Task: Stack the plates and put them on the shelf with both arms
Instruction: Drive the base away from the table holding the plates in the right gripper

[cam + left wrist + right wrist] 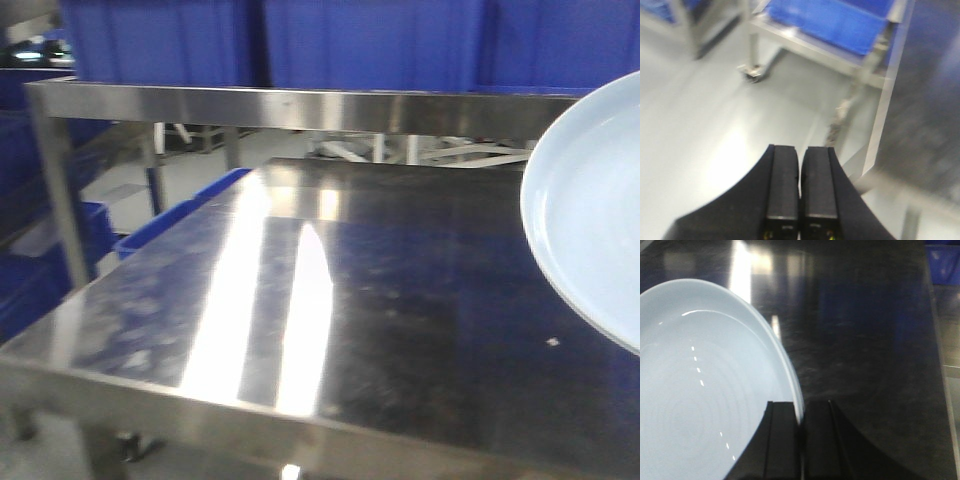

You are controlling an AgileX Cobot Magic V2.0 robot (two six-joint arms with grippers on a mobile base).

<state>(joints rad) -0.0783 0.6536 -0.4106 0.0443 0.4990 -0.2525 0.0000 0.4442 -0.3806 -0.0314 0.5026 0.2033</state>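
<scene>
A pale bluish-white plate (590, 210) hangs tilted at the right edge of the front view, above the steel table (300, 290). In the right wrist view the same plate (700, 390) fills the left half, and my right gripper (800, 415) is shut on its rim, one finger inside the dish and one outside. My left gripper (800, 165) is shut with nothing between its fingers, off the table's left side over the grey floor (700, 120). The steel shelf (300, 105) runs across the back above the table. Only one plate shows.
Blue crates (330, 40) stand on and behind the shelf. More blue bins (180, 215) sit low to the left of the table. In the left wrist view a steel rack (840, 55) holding a blue bin (835, 22) stands on the floor, beside the table edge (885, 110).
</scene>
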